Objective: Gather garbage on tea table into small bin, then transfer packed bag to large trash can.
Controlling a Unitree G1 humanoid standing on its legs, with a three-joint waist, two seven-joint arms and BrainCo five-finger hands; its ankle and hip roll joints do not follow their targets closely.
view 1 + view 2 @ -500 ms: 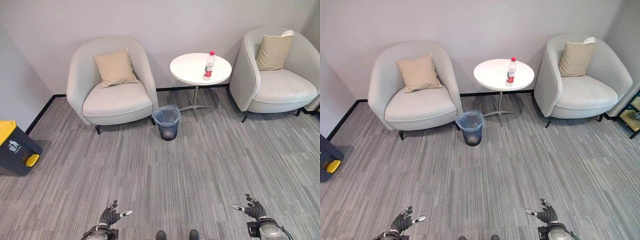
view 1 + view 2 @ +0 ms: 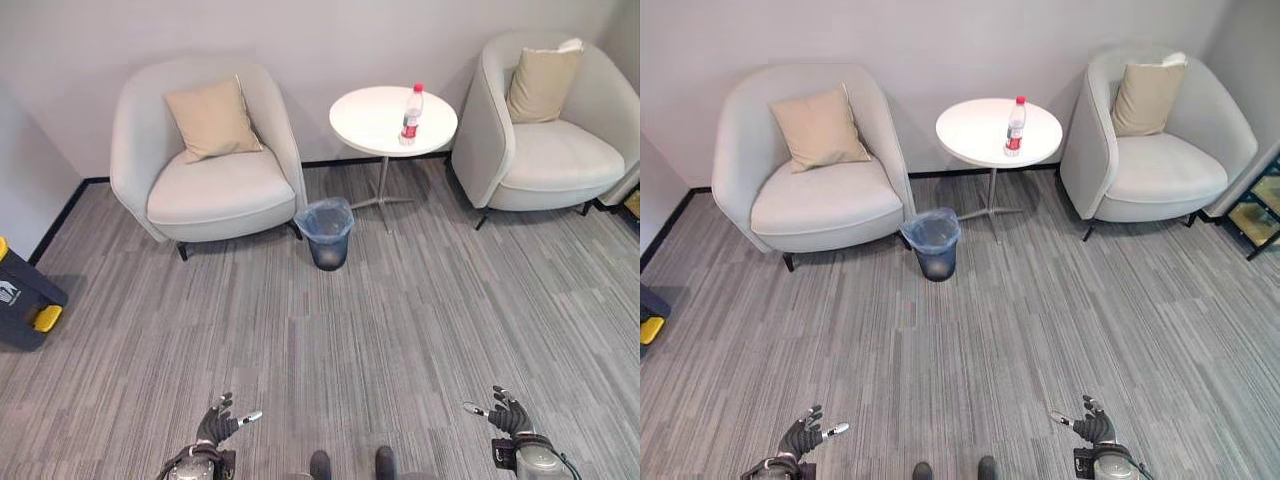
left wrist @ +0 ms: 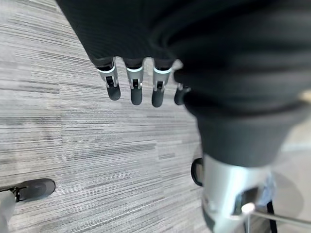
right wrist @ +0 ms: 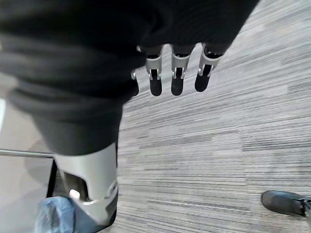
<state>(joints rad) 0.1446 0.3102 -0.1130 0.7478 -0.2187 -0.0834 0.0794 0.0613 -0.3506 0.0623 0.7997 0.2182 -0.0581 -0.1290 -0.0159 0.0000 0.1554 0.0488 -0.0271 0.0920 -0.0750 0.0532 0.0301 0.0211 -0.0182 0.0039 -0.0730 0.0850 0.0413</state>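
A plastic bottle [image 2: 410,114] with a red cap and red label stands upright on the round white tea table [image 2: 375,122] by the far wall. On the floor just left of the table's foot sits the small dark bin [image 2: 327,233], lined with a bluish bag. The large dark trash can [image 2: 22,298] with yellow parts shows at the left edge. Low at the bottom, my left hand [image 2: 217,427] and my right hand [image 2: 508,418] hang open over the carpet, holding nothing and far from the table. Straight fingers [image 3: 135,87] show in the left wrist view, and fingers [image 4: 177,76] in the right wrist view.
Two pale armchairs flank the table, the left armchair [image 2: 205,160] and the right armchair [image 2: 545,135], each with a beige cushion. Grey striped carpet [image 2: 380,330] stretches between me and the furniture. A shelf edge [image 2: 1262,215] shows at the far right.
The whole picture has shifted: the furniture sits higher and further left, so the camera has moved. Both hands stay low and open.
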